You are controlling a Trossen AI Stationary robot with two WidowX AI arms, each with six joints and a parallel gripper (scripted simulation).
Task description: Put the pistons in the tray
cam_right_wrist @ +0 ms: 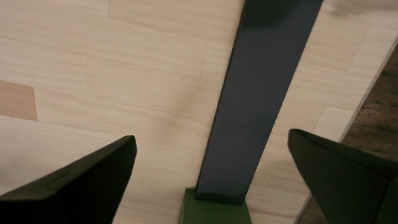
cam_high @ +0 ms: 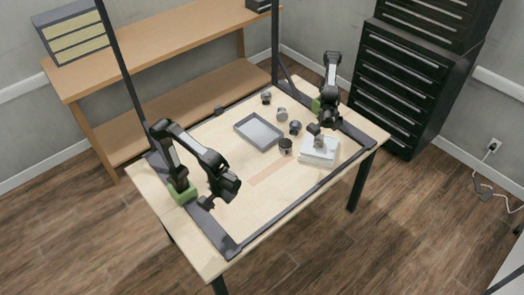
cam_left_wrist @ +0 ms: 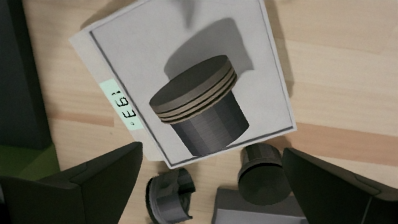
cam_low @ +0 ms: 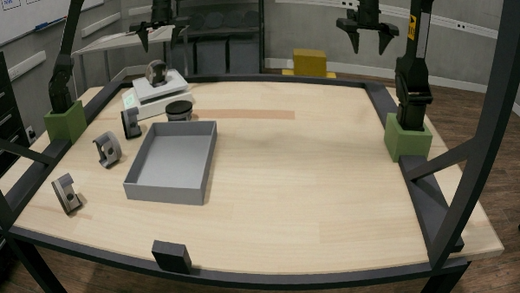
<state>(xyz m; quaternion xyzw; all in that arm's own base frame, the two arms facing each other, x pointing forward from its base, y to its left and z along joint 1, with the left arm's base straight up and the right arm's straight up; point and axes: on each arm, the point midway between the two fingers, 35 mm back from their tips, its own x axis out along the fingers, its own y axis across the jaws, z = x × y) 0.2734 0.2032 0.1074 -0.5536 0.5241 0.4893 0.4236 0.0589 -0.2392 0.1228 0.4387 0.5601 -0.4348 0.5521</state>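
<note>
The grey tray (cam_high: pixel 272 145) (cam_low: pixel 165 192) is empty. A piston (cam_high: pixel 319 140) (cam_low: pixel 156 73) (cam_left_wrist: pixel 202 100) lies on its side on the white scale (cam_high: pixel 309 160) (cam_low: pixel 152 106) (cam_left_wrist: pixel 125 40), whose display (cam_left_wrist: pixel 121 105) appears to read 193. A dark-topped piston (cam_high: pixel 286 147) (cam_low: pixel 178 111) (cam_left_wrist: pixel 264 180) stands beside the tray. Other pistons lie near it: one (cam_high: pixel 295 126) (cam_low: pixel 131 123) (cam_left_wrist: pixel 170 197) by the scale, one (cam_high: pixel 282 114) (cam_low: pixel 113 147) farther along, one (cam_high: pixel 265 97) (cam_low: pixel 64 191) farthest. My left gripper (cam_low: pixel 159 47) (cam_left_wrist: pixel 213 152) is open above the scale. My right gripper (cam_low: pixel 368 51) (cam_right_wrist: pixel 211 139) is open, far from the pistons.
A dark frame (cam_high: pixel 306 189) (cam_low: pixel 260 277) borders the table, with uprights at its corners. A small black block (cam_high: pixel 218 110) (cam_low: pixel 172 257) sits on the frame's edge. Green blocks (cam_high: pixel 182 193) (cam_low: pixel 408 138) (cam_right_wrist: pixel 215 214) carry the arm bases.
</note>
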